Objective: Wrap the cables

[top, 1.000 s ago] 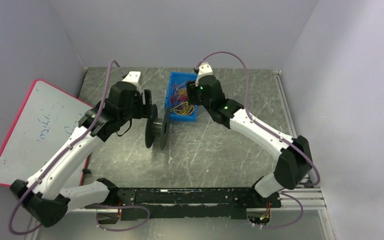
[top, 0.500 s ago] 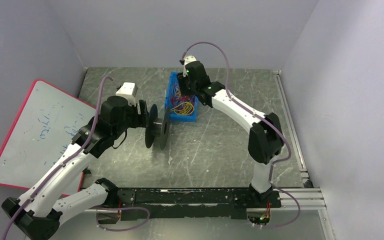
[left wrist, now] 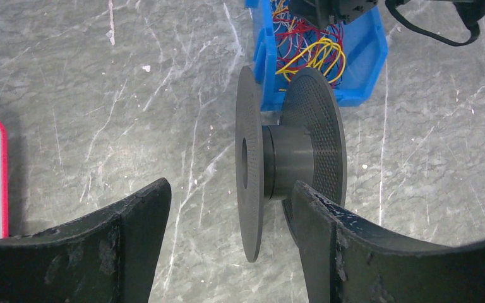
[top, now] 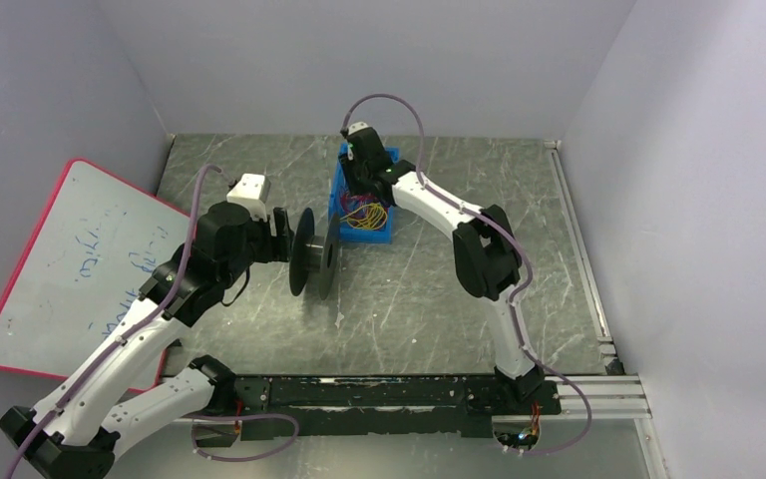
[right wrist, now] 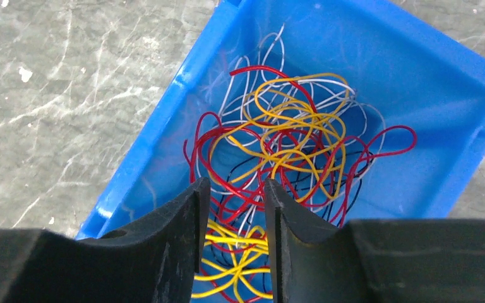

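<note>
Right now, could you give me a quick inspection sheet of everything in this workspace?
Surface: grey marbled table, scratched and speckled white.
Job's things: wires, a yellow, red, white and dark tangle lying in the blue bin; black spool standing on its rims in front of the bin, hub bare.
Clutter: nothing seen.
Claws: left claw open wide, facing the spool; right claw open narrowly, low over the wires in the bin.
Cables: lilac hoses loop off both arms.
Surroundings: plain grey walls; red-edged whiteboard leaning at the left.
</note>
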Controlling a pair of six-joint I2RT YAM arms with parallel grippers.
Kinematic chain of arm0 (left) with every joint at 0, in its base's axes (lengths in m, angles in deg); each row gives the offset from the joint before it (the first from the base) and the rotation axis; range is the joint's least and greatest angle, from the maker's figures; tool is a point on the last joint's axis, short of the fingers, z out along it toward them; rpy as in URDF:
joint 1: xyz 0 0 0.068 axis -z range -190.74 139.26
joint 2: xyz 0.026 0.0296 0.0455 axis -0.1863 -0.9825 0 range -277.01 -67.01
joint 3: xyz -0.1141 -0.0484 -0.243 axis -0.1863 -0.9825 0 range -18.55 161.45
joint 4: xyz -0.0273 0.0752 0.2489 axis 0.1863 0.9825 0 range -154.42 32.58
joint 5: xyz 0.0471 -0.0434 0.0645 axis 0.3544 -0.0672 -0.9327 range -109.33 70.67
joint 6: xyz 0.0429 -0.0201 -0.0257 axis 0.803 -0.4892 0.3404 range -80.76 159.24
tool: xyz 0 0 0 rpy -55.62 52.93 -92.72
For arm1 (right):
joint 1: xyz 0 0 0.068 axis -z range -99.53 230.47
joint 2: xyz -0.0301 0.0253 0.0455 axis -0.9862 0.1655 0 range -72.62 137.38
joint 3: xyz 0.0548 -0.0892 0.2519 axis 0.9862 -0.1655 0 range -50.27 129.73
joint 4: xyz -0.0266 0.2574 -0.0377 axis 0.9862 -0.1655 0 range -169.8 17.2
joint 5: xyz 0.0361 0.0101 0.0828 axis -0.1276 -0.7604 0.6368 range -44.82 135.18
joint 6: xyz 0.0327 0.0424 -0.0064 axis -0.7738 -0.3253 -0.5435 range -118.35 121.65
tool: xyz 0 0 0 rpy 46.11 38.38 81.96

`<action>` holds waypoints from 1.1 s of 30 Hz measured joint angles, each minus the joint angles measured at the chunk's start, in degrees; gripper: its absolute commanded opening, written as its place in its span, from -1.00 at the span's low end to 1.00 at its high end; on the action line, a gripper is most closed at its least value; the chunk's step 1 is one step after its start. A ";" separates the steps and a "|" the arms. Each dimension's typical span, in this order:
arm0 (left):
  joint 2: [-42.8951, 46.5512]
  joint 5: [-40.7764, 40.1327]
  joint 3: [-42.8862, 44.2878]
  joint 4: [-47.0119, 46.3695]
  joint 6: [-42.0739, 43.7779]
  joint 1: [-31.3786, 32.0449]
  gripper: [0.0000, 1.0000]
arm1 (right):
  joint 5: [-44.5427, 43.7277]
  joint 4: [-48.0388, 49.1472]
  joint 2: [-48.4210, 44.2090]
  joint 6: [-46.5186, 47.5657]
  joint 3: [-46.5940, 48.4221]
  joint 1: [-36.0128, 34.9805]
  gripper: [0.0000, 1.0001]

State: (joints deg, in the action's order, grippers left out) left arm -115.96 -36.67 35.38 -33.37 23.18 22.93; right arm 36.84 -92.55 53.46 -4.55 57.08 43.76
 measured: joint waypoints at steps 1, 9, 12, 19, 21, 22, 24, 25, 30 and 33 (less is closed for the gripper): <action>0.00 0.00 0.00 0.00 0.02 0.00 0.49 | -0.02 0.07 0.76 0.00 0.72 0.00 -0.21; 0.42 0.00 0.00 0.00 0.22 0.02 0.49 | -0.92 0.15 5.25 -0.07 3.93 0.00 -0.32; 0.42 0.00 -0.02 0.00 0.22 0.00 0.49 | -1.40 0.24 6.75 -0.09 5.35 0.00 -0.41; 0.42 -0.02 -0.02 0.00 0.24 0.00 0.48 | -2.64 0.90 7.82 -0.07 6.25 0.00 -0.55; 0.42 -0.02 -0.02 0.00 0.24 0.02 0.48 | -3.08 1.33 7.85 -0.02 6.45 0.00 -0.56; 0.42 -0.02 -0.02 0.00 0.24 0.00 0.48 | -3.32 1.46 7.85 -0.02 6.56 0.00 -0.56; 0.42 -0.04 -0.02 0.00 0.24 0.02 0.48 | -3.91 1.70 7.87 0.02 6.84 0.00 -0.48; 0.42 -0.04 -0.02 0.00 0.24 0.00 0.48 | -4.17 1.84 7.89 0.02 7.04 0.00 -0.44; 0.42 -0.04 -0.02 0.00 0.24 0.02 0.48 | -5.22 2.73 7.91 0.09 7.21 0.02 -0.36; 0.42 -0.04 -0.02 0.00 0.24 0.02 0.48 | -5.57 2.86 7.91 0.11 7.21 0.02 -0.25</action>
State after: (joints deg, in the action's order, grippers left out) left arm -115.54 -36.72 35.36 -33.37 23.43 22.95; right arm 31.27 -89.68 61.37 -4.44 64.30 43.79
